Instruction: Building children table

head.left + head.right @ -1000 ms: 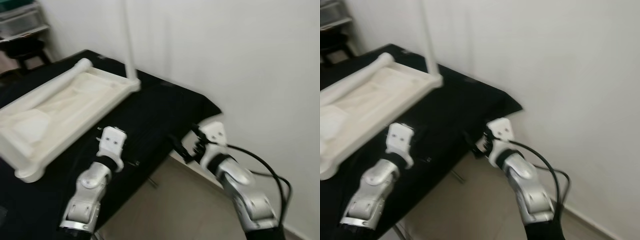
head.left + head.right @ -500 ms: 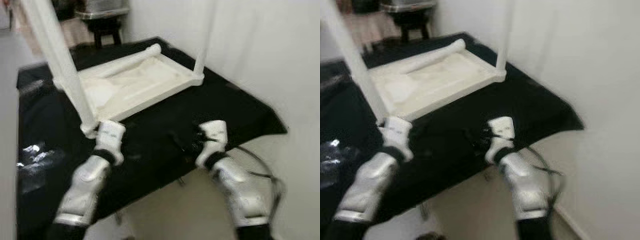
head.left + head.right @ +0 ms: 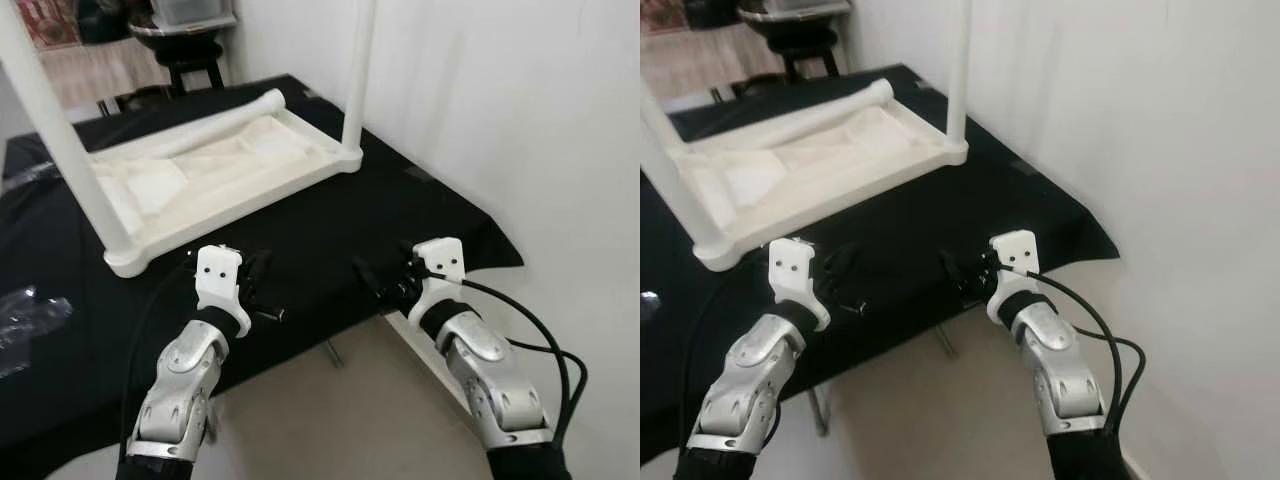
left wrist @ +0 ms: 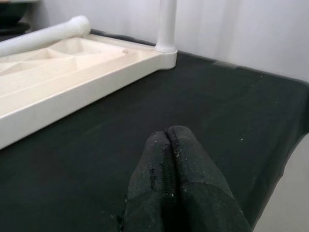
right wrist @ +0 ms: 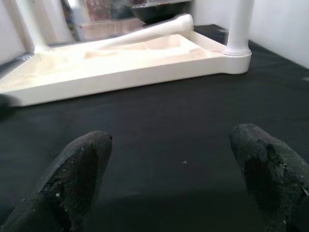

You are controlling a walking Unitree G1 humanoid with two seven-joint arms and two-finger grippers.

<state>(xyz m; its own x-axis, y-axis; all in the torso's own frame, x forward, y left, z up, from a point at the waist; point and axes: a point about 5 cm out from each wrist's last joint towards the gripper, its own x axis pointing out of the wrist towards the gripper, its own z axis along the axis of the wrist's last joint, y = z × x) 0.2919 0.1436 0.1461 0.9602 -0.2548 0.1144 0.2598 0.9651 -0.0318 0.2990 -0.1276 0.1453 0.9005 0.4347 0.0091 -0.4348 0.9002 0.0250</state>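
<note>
step: we judge pre-grasp, loose leg unfitted on upturned tabletop | left gripper pinched together, empty | right gripper spread apart | next: we reach for leg

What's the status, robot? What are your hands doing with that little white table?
Left gripper shut, right gripper open, both empty over black cloth. Upturned white table ahead, three legs standing, one leg lying loose. Nothing between.

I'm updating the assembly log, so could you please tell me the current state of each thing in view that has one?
Children's table top: upside down on the black cloth, three legs fitted.
Near leg: upright in its corner.
Far legs: upright in their corners.
Loose leg: lying across the top, unfitted.
Left gripper: shut, empty, over the cloth.
Right gripper: open, empty.
</note>
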